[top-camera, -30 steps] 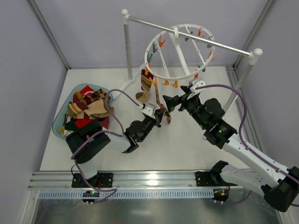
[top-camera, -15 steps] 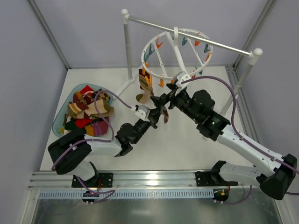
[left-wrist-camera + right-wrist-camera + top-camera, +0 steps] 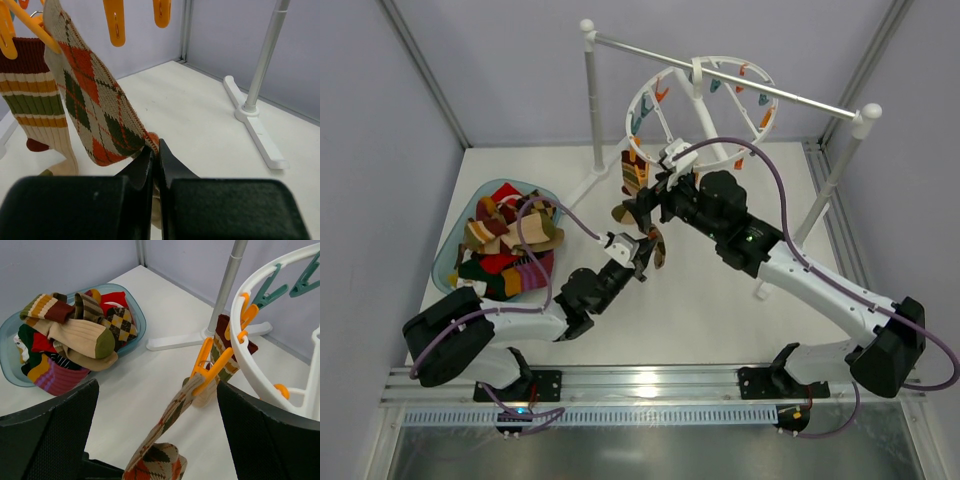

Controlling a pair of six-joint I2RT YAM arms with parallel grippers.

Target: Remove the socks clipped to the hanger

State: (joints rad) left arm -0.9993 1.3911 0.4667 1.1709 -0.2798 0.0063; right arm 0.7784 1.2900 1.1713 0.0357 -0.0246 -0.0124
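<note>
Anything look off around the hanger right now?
Yes: the argyle sock is stretched taut at a slant, its lower end pinched in the left gripper while its orange clip grips the top. The hanger hangs tilted on the rail.

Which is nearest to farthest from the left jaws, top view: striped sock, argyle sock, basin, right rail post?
1. argyle sock, pinched in the left gripper's jaws.
2. striped sock, clipped just beyond.
3. basin, to the left.
4. right rail post, far back right.
</note>
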